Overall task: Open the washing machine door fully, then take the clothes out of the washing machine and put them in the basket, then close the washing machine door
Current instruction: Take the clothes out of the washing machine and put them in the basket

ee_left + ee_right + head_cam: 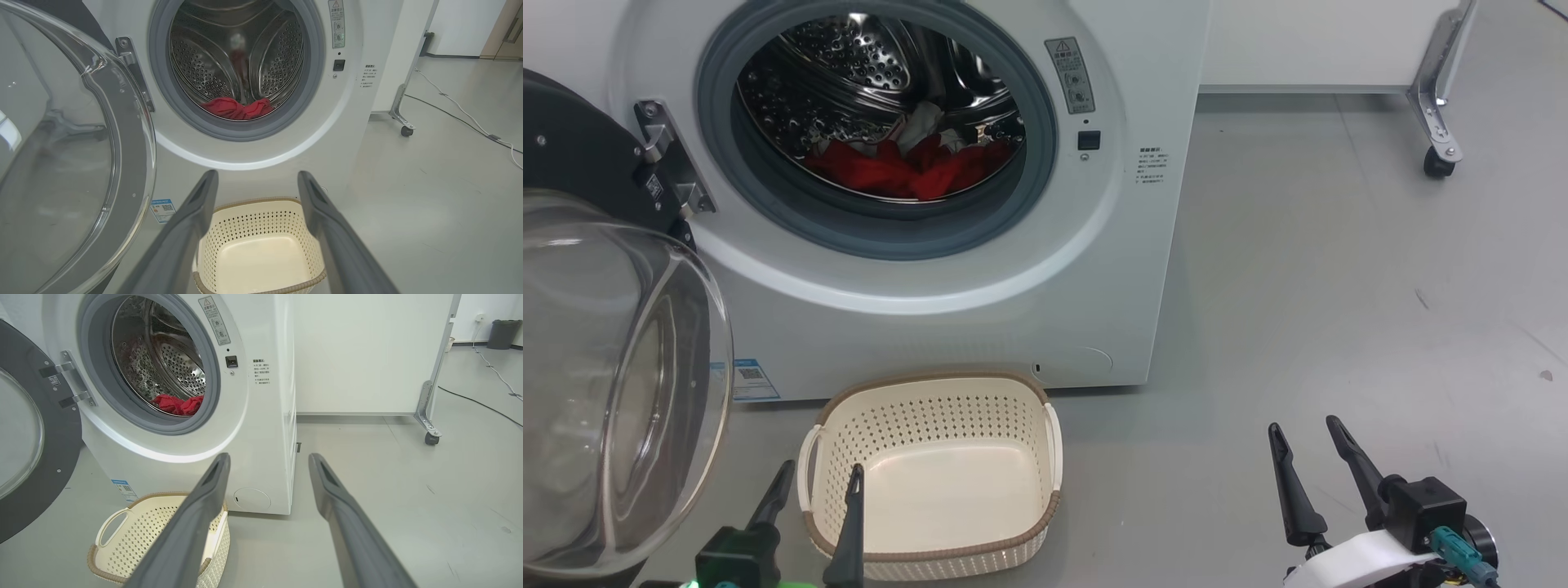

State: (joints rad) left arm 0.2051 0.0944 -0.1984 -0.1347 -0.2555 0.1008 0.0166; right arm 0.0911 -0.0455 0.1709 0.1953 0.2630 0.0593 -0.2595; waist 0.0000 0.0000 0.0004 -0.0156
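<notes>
Door [605, 367] stands swung out to the left of the machine [947, 327], so I judge the opening step done, and the reach for the clothes is next. The clothes [898, 171] lie low in the drum [866, 73], a red heap with a bit of white on top. It spreads side to side across the drum's bottom, behind the grey seal [882, 233].

My left tool [822, 469] hangs in front of the machine's foot, both fingers wide apart and gripping nothing. From there the heap is up and ahead, slightly to the right. In the left wrist view the red sits dead centre above my fingers [192, 220]. My right tool [1303, 426] is just as wide and just as empty, but it is out past the machine's right corner over bare floor [1298, 286]. So the left is my nearer arm, I reckon.

What's in the way? The seal's lower lip comes first; I must clear it and then dip. The door's glass bulge crowds my left forearm's side. The basket [931, 412] sits empty against the machine's front, right under the left tool, which is handy for the drop.
</notes>
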